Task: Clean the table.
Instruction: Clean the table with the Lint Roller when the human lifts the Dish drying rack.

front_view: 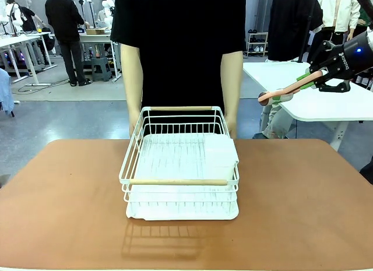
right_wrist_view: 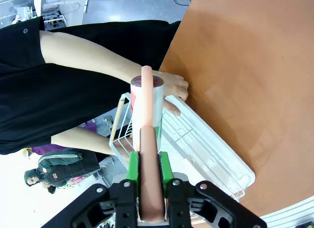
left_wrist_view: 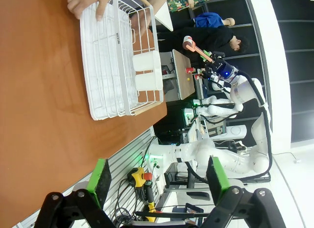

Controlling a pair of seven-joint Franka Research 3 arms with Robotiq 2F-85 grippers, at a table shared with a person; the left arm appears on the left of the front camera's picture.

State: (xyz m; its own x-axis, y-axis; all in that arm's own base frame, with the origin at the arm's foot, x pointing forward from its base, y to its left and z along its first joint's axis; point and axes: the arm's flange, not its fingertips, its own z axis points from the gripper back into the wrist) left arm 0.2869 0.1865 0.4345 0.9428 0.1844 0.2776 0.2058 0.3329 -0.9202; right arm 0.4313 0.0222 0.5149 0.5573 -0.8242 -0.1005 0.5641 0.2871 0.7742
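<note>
Left gripper (left_wrist_view: pixel 158 175): jaws apart, green pads (left_wrist_view: pixel 100 181) well separated, nothing between them. In its wrist view it hangs off the near edge of the table (left_wrist_view: pixel 39 115), not touching it.

Table: terracotta top, spans the front view from 9 to 3 o'clock. Bare surface at 9 o'clock of the rack (front_view: pixel 178 182).

Rack: white wire, wooden handles, on a white tray, at the table's centre. Its shadow falls toward 6 o'clock.

Person (front_view: pixel 178 44): black shirt, standing at 12 o'clock of the rack, arms down to its far corners. In the left wrist view a hand (left_wrist_view: pixel 86 2) rests on the rack's far rim.

Right gripper (front_view: pixel 312 77): at 2 o'clock of the rack, raised in the air beyond the table's far right corner, in front of a white table (front_view: pixel 326 108). Clamped on the pink handle of a roller (front_view: pixel 278 96); the roller head points toward 9 o'clock. In the right wrist view the handle sits between the green pads (right_wrist_view: pixel 131 164) and the cylinder head stands at 12 o'clock of the fingers, above the rack's end.
</note>
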